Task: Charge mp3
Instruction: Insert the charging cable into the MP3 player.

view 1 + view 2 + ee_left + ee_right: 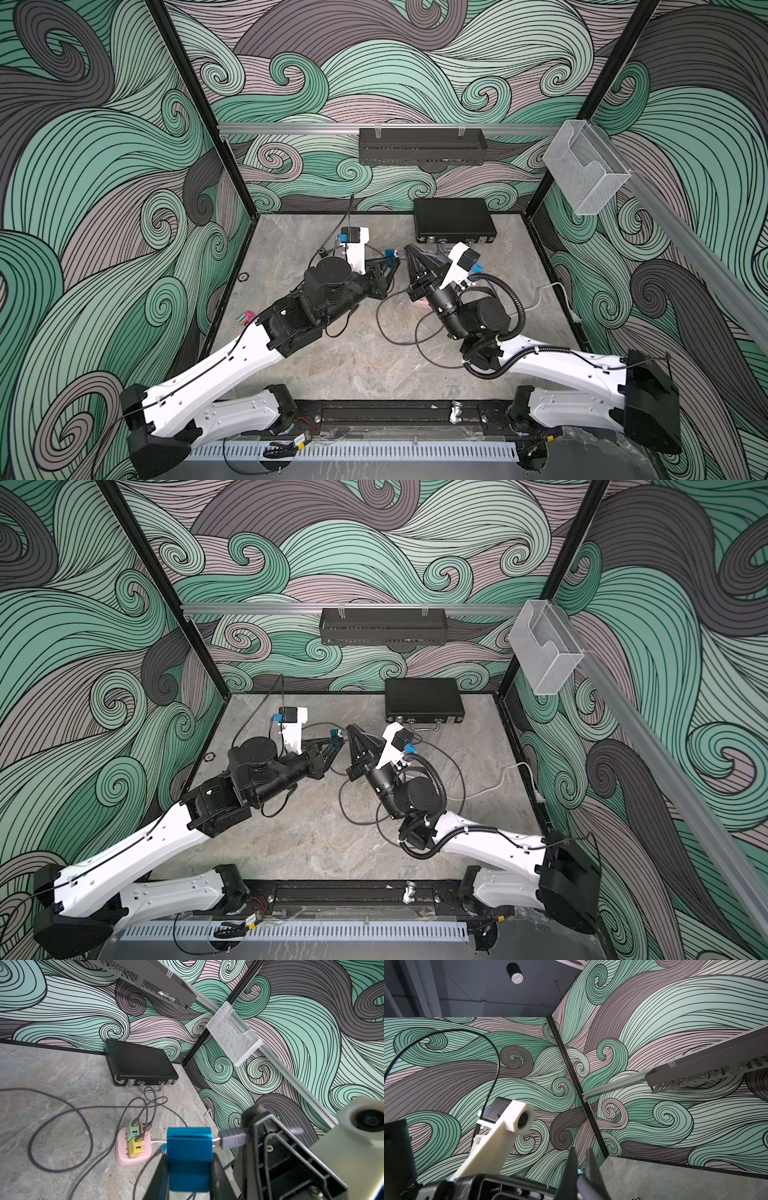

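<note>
Mp3 player (189, 1159) lies lengthwise along left tool (395, 261), side facing plug (232, 1138).

The blue music player (189, 1159) is seen to be smooth, matt metal. The grey plug (232, 1139) is made of dull plastic. The tabletop (52, 1068) is patterned like grey stone. The black case (139, 1061) is ribbed, with shiny metal clasps. The pink power strip (122, 1157) is made of smooth plastic.
</note>
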Tool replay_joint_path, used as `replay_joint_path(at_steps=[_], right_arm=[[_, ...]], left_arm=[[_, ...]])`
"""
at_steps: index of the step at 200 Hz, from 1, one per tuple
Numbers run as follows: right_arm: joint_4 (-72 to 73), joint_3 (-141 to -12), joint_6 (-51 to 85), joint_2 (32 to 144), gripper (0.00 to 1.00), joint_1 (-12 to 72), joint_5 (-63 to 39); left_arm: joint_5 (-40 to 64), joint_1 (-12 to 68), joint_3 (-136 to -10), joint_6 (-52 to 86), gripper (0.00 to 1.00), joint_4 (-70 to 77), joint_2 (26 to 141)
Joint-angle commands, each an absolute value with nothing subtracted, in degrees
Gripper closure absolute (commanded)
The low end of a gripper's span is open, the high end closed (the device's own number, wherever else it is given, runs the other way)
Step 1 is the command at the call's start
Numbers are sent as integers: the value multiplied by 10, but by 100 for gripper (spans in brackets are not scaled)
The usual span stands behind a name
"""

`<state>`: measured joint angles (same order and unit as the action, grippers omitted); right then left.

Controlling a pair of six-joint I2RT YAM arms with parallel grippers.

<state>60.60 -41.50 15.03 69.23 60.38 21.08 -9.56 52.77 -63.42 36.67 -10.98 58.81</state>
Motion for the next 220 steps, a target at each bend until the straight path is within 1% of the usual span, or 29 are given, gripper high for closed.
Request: replay_joint_path(at_steps=[1,95,128,176,220], right_arm=[[586,-403,126,691,100,610,233],[583,-402,96,693,100,638,233],[585,-402,77,699,100,654,254],[553,-406,89,709,100,657,248],[496,-419,91,718,100,657,238]], left_arm=[[-90,537,-666,354,81,-79,588],[-98,540,-674,344,81,-82,596],[-100,544,-673,339,81,-76,593],[-87,547,-682,314,81,-64,599],[-90,547,-693,313,81,-71,605]])
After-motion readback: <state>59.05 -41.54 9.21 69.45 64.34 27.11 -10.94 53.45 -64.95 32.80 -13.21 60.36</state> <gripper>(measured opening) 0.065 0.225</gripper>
